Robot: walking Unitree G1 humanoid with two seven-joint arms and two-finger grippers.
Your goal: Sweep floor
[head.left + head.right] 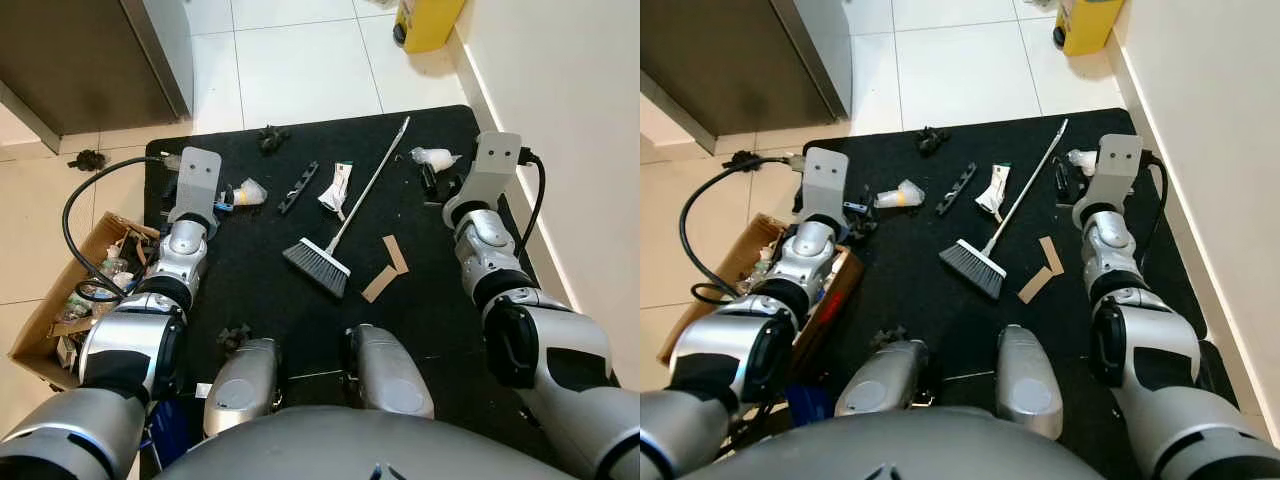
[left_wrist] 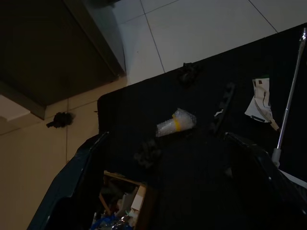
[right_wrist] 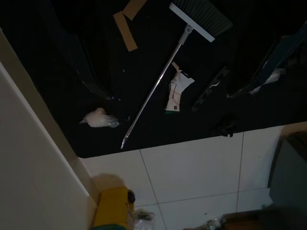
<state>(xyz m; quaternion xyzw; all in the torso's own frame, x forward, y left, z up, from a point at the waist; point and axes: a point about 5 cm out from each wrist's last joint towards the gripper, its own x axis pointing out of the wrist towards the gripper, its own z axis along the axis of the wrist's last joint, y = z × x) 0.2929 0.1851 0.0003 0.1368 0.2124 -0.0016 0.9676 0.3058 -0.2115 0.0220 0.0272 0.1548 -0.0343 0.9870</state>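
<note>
Both grippers, left point(image 2: 168, 182) & right point(image 3: 177, 62), spread wide, empty, on either side of broom point(image 1: 340, 228).

I count one broom point(image 1: 345, 222) lying on the black mat point(image 1: 250, 290). Two cardboard strips point(image 1: 386, 268) lie near its bristles. I see two crumpled clear plastic wrappers, one near the mat's left edge point(image 1: 247, 193) and one near its right edge point(image 1: 434, 157). There is one white carton scrap point(image 1: 336, 188), one black slotted strip point(image 1: 297, 187), one cardboard box point(image 1: 60, 300) of rubbish and one yellow container point(image 1: 428, 22) by the wall.
</note>
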